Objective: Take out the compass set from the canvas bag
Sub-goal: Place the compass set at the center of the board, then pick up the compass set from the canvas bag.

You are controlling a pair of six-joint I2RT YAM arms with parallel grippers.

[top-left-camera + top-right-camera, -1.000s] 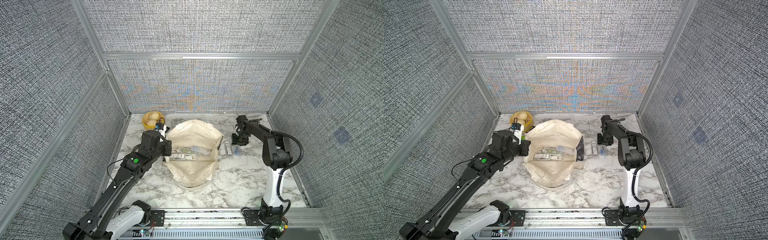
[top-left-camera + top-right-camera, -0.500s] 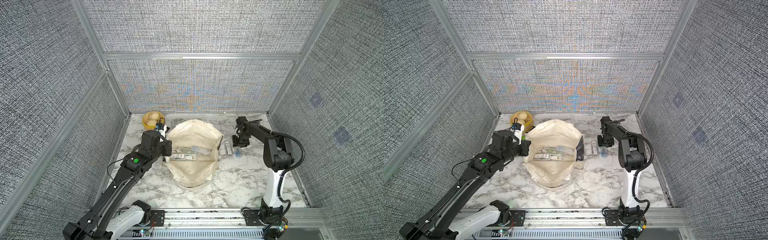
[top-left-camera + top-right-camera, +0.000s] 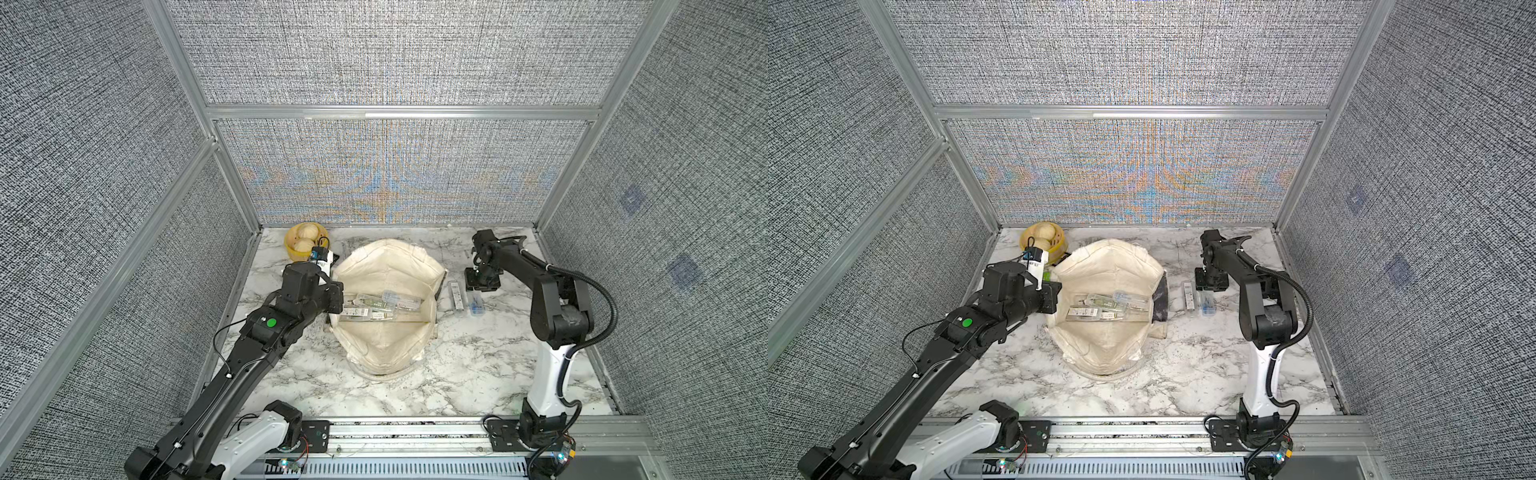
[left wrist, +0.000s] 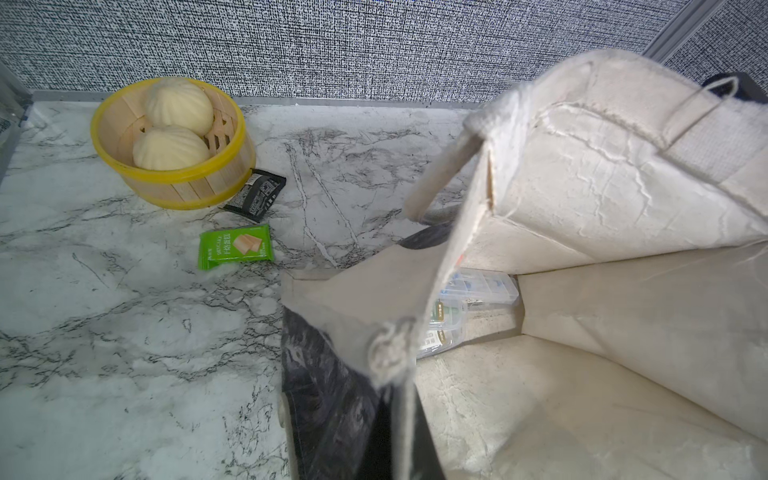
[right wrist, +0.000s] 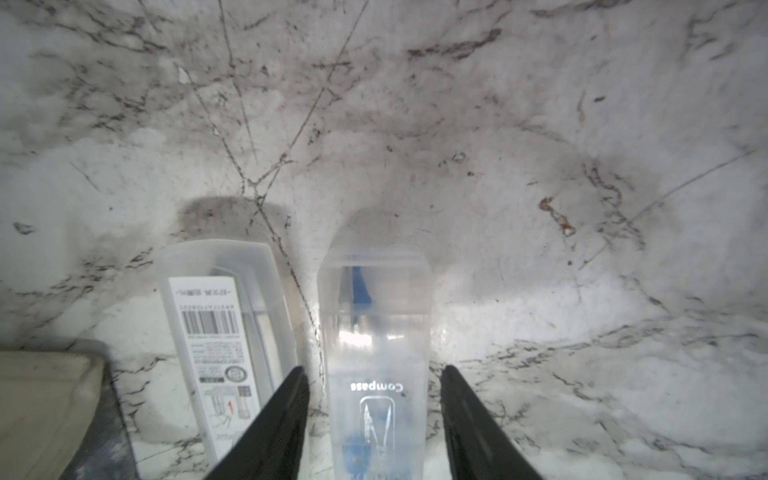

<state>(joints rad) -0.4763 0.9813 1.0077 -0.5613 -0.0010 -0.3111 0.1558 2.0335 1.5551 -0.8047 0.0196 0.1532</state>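
The cream canvas bag (image 3: pixel 386 345) (image 3: pixel 1100 345) stands open mid-table, with several clear cases (image 3: pixel 382 305) on its floor. My left gripper (image 3: pixel 334 297) (image 4: pixel 401 432) is shut on the bag's left rim, cloth pinched between the jaws. To the right of the bag, the clear compass set case (image 3: pixel 475 303) (image 3: pixel 1206 305) (image 5: pixel 376 332), marked "Compass", lies flat on the marble. My right gripper (image 3: pixel 482 286) (image 3: pixel 1212 284) (image 5: pixel 372 370) hangs over it, open. One finger stands on each side of the case, with a gap at both.
A second clear case with a barcode label (image 3: pixel 456 295) (image 5: pixel 220 332) lies beside the compass set, towards the bag. A yellow basket with two buns (image 3: pixel 303 243) (image 4: pixel 166 137) stands at the back left. Near it lie a green packet (image 4: pixel 236 246) and a black packet (image 4: pixel 254 194).
The right gripper has shifted slightly toward the front over the two cases. The left arm and the bag have held still.
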